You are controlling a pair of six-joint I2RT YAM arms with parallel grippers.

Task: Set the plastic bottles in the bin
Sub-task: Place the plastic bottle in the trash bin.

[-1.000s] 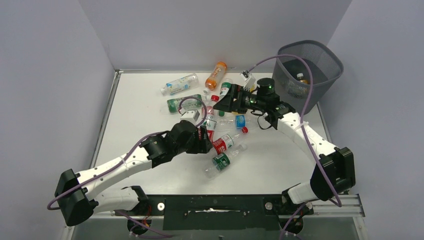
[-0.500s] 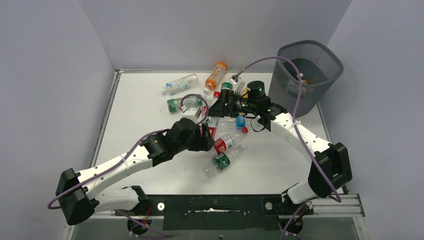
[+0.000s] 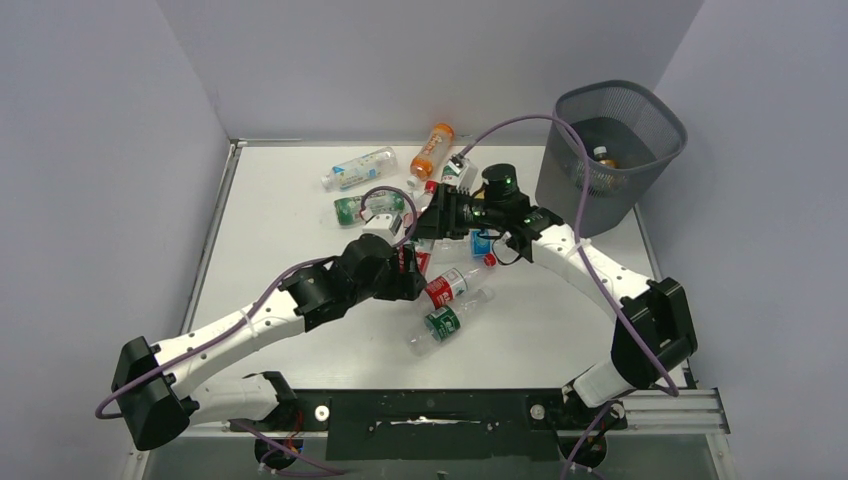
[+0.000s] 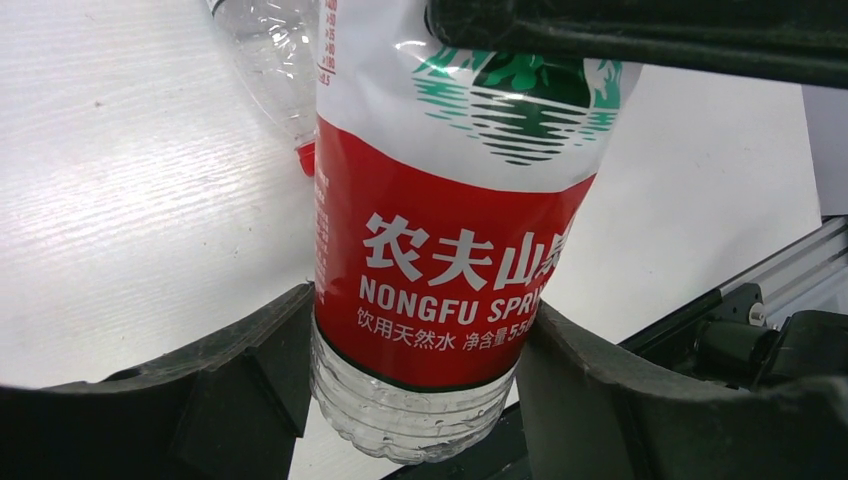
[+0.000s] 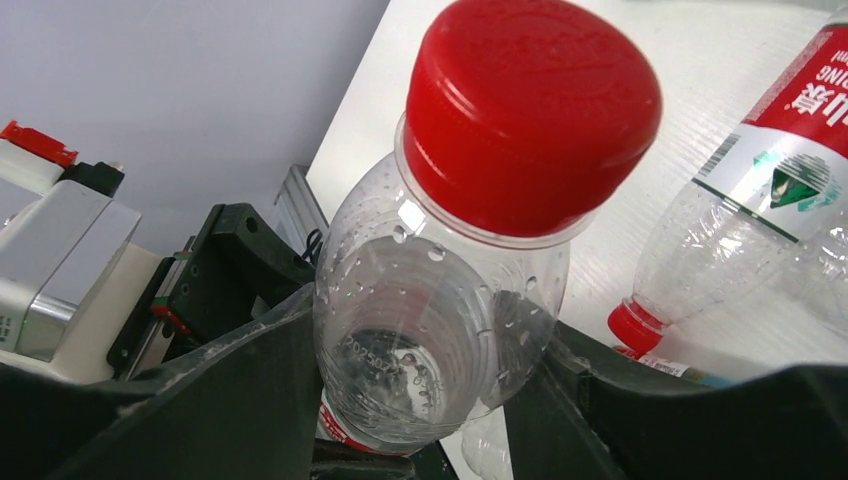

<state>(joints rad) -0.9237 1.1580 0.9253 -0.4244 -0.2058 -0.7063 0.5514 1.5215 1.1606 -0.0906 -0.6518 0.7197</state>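
Several plastic bottles lie in a pile mid-table. My left gripper (image 4: 415, 370) (image 3: 411, 272) is shut on a clear bottle with a red label (image 4: 440, 260), its fingers pressing both sides near the base. My right gripper (image 5: 425, 380) (image 3: 437, 214) is shut on the shoulder of the same bottle, up above the pile. The dark wire-mesh bin (image 3: 585, 190) stands at the far right, with a bottle (image 3: 603, 157) inside.
An orange bottle (image 3: 432, 150), a blue-labelled one (image 3: 358, 169) and a green-labelled one (image 3: 368, 207) lie at the back. A red-labelled bottle (image 3: 447, 287) and a green-labelled one (image 3: 445, 323) lie nearer the front. Walls close in the left and back sides.
My right arm shifted a little left over the pile, and its jaws closed on the bottle in my left gripper. The left arm barely moved, still gripping its bottle.
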